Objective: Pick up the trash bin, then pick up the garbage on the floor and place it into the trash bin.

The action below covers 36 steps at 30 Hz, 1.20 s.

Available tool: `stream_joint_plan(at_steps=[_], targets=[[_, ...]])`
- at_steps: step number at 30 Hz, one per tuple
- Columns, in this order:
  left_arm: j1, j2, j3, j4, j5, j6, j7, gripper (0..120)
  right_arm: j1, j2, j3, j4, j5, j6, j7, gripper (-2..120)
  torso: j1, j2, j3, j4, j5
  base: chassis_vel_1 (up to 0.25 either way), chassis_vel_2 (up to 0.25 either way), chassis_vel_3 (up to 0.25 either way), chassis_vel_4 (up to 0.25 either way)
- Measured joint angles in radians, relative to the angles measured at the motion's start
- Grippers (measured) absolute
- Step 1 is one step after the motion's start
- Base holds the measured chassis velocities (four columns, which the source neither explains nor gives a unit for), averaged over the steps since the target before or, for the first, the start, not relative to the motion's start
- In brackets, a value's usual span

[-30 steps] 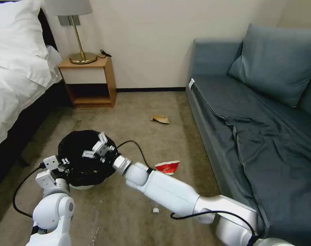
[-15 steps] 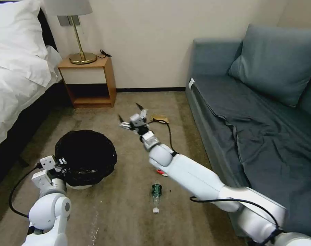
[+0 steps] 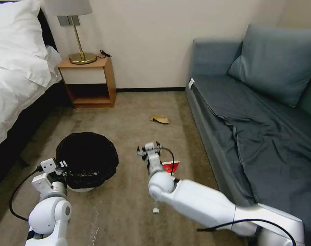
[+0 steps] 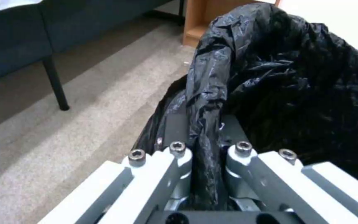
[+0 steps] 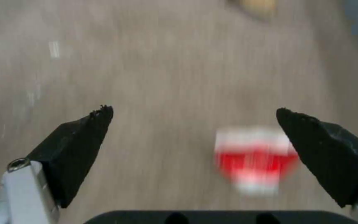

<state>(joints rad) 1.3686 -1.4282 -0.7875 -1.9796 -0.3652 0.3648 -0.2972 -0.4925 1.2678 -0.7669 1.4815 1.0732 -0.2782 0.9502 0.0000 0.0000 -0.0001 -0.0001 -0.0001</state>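
Red-and-white paper, the cup (image 3: 170, 166) lies crushed on the carpet under my spread right gripper (image 3: 148, 149); light, soft, best pinched across its flat. My left gripper (image 4: 206, 149) stays clamped on the bin (image 3: 87, 157) rim

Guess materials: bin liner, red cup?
Trash bin liner: thin glossy black plastic film by its crinkles and sheen; left gripper jaws are shut on its rim. Red-and-white cup: likely paper, crushed flat, below the open right gripper.

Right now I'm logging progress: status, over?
Left gripper shut on trash bin rim. Right gripper open above red-and-white paper cup. Wrapper on carpet beyond. Nothing blocking.
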Motion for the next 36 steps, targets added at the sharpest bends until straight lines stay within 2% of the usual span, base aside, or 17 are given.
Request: stream_joint_plan(at_steps=[2,3,5,9,11,14,18,20,28,36], targets=[[-0.002,-0.004,0.001,0.005,0.0,-0.004,0.001,4,-0.001,0.015,-0.001,0.03,0.22,-0.122,0.082,100,0.0,0.0,0.0,0.0002,0.0001,0.0,0.0,0.0,0.0],[-0.002,-0.004,0.001,0.005,0.0,-0.004,0.001,4,-0.001,0.015,-0.001,0.03,0.22,-0.122,0.082,100,0.0,0.0,0.0,0.0002,0.0001,0.0,0.0,0.0,0.0],[-0.003,-0.009,0.001,0.013,0.0,-0.01,0.002,4,-0.006,0.022,0.0,0.026,0.302,-0.203,0.091,100,0.0,0.0,0.0,0.0002,0.0,0.0,0.0,0.0,0.0],[0.001,-0.012,-0.001,0.02,0.0,-0.018,0.006,4,-0.031,0.036,0.03,-0.012,0.315,-0.252,0.071,100,0.0,0.0,0.0,0.0001,0.0001,0.0,0.0,0.0,0.0],[0.005,-0.012,-0.003,0.022,-0.001,-0.022,0.008,4,-0.044,0.04,0.051,-0.036,0.299,-0.266,0.04,100,0.0,0.0,0.0,0.0001,0.0001,0.0,0.0,0.0,0.0],[0.017,-0.001,-0.017,0.022,-0.01,-0.024,0.009,4,-0.075,0.046,0.115,-0.1,0.208,-0.288,-0.069,100,0.0,0.0,0.0,0.0001,0.0001,0.0,0.0,0.0,0.0],[0.018,0.006,-0.023,0.02,-0.016,-0.024,0.008,4,-0.087,0.047,0.136,-0.12,0.165,-0.29,-0.116,100,0.0,0.0,0.0,0.0001,0.0,0.0,0.0,0.0,0.0],[0.011,0.006,-0.023,0.017,-0.018,-0.021,0.003,4,-0.105,0.047,0.157,-0.16,0.085,-0.279,-0.198,100,0.0,0.0,0.0,0.0002,0.0001,0.0,0.0,0.0,0.0],[-0.007,-0.007,-0.009,0.014,-0.007,-0.01,-0.005,4,-0.155,0.064,0.229,-0.253,-0.034,-0.245,-0.311,100,0.0,0.0,0.0,0.0001,0.0001,0.0,0.0,0.0,0.0],[-0.011,-0.007,-0.006,0.013,0.001,-0.004,-0.008,4,-0.176,0.082,0.286,-0.341,-0.096,-0.215,-0.394,100,0.0,0.0,0.0,0.0001,0.0002,0.0,0.0,0.0,0.0]])
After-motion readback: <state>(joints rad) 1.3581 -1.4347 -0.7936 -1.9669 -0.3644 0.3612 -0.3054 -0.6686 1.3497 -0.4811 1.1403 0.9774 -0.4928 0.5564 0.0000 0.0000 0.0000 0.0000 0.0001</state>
